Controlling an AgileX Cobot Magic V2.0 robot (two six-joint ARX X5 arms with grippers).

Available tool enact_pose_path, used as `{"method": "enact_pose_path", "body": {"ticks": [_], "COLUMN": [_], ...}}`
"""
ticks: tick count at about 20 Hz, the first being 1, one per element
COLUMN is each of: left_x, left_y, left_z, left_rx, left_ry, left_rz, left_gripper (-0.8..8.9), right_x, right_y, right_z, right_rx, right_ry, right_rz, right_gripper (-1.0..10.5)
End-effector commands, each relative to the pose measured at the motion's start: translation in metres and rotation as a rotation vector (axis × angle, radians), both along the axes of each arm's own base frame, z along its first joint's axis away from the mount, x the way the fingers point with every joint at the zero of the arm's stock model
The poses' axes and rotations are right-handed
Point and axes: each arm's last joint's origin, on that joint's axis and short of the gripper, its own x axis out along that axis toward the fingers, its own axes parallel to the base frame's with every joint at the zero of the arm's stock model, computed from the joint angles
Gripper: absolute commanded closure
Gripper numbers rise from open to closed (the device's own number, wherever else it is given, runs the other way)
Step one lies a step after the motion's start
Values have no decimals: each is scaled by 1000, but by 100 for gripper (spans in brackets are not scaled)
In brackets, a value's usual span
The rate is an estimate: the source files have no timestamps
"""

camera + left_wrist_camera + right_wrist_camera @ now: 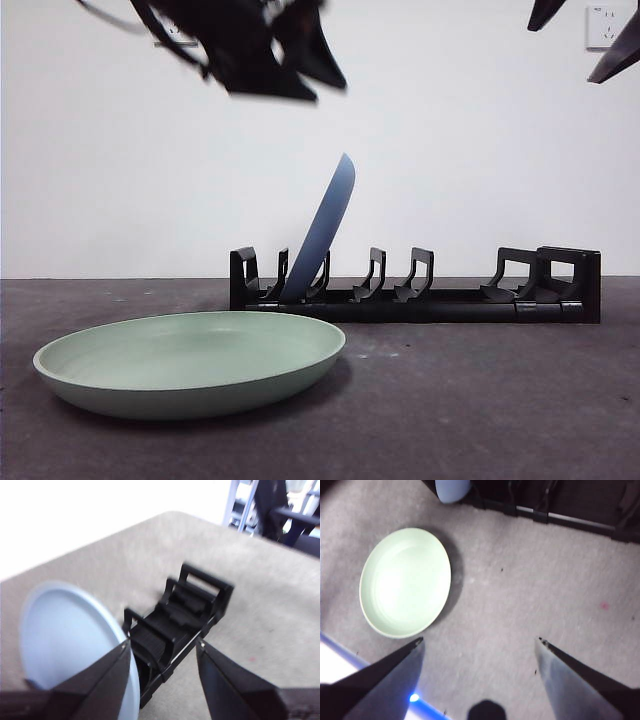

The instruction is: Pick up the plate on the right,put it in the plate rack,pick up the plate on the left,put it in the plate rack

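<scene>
We see the blue plate [325, 225] standing tilted in the plate rack [420, 290]; the green plate [190, 362] lies flat on the table below our left gripper [162, 645], jaws apart, empty; the right gripper [480, 642], also apart, hangs farther off.

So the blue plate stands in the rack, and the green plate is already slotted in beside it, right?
Not quite. The blue plate does stand in the plate rack, but the green plate is not slotted in: the front view shows it lying flat on the table, in front of the rack.
</scene>
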Motion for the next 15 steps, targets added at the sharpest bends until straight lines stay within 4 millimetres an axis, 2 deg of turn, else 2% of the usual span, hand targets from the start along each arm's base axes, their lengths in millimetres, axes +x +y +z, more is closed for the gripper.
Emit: {"method": "enact_pose_path", "body": {"ticks": [1, 5, 8, 11, 15], "left_x": [-27, -89, -135, -170, -194], "left_y": [16, 54, 82, 104, 118], "left_z": [28, 70, 88, 90, 81], "left_rx": [60, 139, 199, 290, 380], "left_ry": [-74, -161, -215, -235, -163], "left_rz": [-36, -71, -98, -133, -179], "left_gripper": [588, 587, 577, 398, 398], "right_x": [2, 7, 17, 32, 51], "right_y": [1, 11, 35, 69, 116], "right_z": [-1, -1, -13, -35, -81], "right_rx": [19, 59, 61, 52, -53], "right_ry": [-9, -27, 11, 78, 164], "right_rz": [-7, 16, 80, 136, 175], "right_gripper": [572, 572, 572, 572, 572]}}
